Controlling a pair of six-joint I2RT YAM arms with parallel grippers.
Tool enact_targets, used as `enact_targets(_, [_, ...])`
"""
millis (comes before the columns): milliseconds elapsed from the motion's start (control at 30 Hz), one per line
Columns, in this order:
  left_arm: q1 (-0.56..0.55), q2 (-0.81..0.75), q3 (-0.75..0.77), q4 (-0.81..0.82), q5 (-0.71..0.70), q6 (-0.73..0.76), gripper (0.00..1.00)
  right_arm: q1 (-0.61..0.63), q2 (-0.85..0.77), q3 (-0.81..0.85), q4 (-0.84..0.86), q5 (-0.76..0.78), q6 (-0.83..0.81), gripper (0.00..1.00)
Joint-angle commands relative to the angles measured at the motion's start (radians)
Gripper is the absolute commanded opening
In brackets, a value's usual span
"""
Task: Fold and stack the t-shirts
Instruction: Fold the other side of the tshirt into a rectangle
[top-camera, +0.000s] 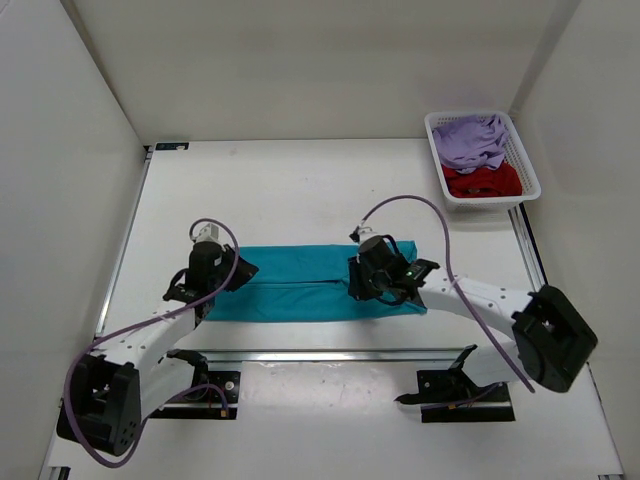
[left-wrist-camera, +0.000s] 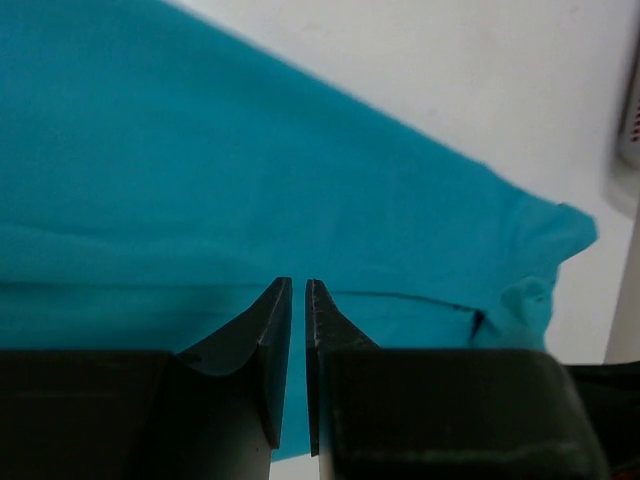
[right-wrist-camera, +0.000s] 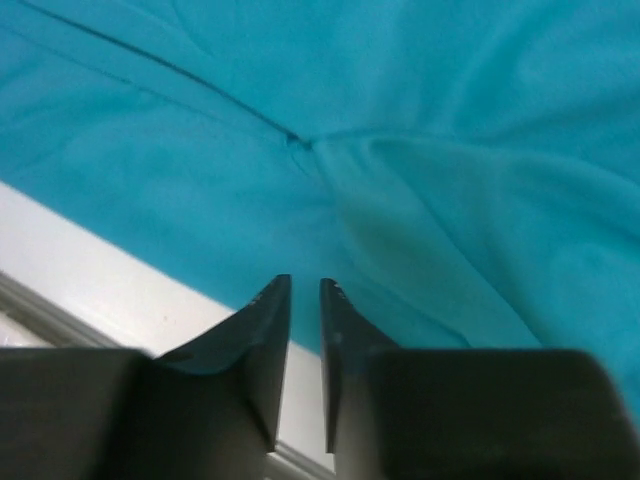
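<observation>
Three t-shirts are in view. One teal t-shirt (top-camera: 310, 285) lies on the white worktop (top-camera: 300, 190), folded into a long flat band that runs from 9 o'clock to 3 o'clock, a little toward 6 o'clock from the centre. One lavender t-shirt (top-camera: 470, 140) and one dark red t-shirt (top-camera: 482, 181) lie bunched in a single white mesh basket (top-camera: 483, 203) at the 1 o'clock corner, the lavender on the far side and the red on the near side.

There are two arms, each with one pincer. The left pincer (left-wrist-camera: 298, 290) sits at the 9 o'clock end of the teal band. Its jaws stand apart by only a narrow slit, and nothing shows between them. The tips point over the folded cloth near a seam line. Whether they touch the fabric cannot be told.

The right pincer (right-wrist-camera: 305, 290) sits toward the 3 o'clock end of the same shirt. Its jaws are also parted by a thin gap and hold nothing. Its tips hang above the teal cloth, in from the shirt's near edge, just beside a pucker where several creases join. Contact with the cloth cannot be made out here either.
</observation>
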Motion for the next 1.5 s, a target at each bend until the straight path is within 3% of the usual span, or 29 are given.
enact_targets(0, [-0.013, -0.017, -0.060, 0.075, 0.008, -0.026, 0.22, 0.010, 0.073, 0.073, 0.052, 0.071, -0.082, 0.20])
enact_targets(167, [0.021, -0.068, -0.101, 0.089, 0.013, -0.009, 0.23, -0.004, 0.182, 0.118, 0.047, 0.044, -0.099, 0.26])
enact_targets(533, [0.318, -0.027, -0.104, 0.106, 0.106, 0.008, 0.24, 0.036, 0.291, 0.175, -0.031, 0.172, -0.084, 0.25])
enact_targets(733, [0.406, 0.068, -0.106, 0.141, 0.155, -0.010, 0.24, 0.045, 0.289, 0.190, -0.049, 0.197, -0.084, 0.03])
enact_targets(833, [0.443, 0.082, -0.126, 0.143, 0.142, -0.021, 0.23, 0.047, 0.277, 0.199, -0.066, 0.173, -0.088, 0.00])
enact_targets(1100, [0.487, 0.042, -0.136, 0.123, 0.094, -0.022, 0.18, 0.024, 0.171, 0.271, -0.174, 0.004, -0.100, 0.00])
enact_targets(1333, [0.464, -0.023, -0.083, 0.069, 0.067, -0.012, 0.11, 0.042, 0.242, 0.245, -0.175, -0.147, -0.079, 0.01])
enact_targets(1433, [0.405, -0.025, -0.063, 0.043, 0.002, 0.019, 0.02, 0.058, 0.269, 0.253, -0.163, -0.170, -0.079, 0.11])
enact_targets(1467, [0.398, -0.015, -0.064, 0.043, -0.007, 0.022, 0.00, 0.059, 0.266, 0.254, -0.166, -0.167, -0.081, 0.19])
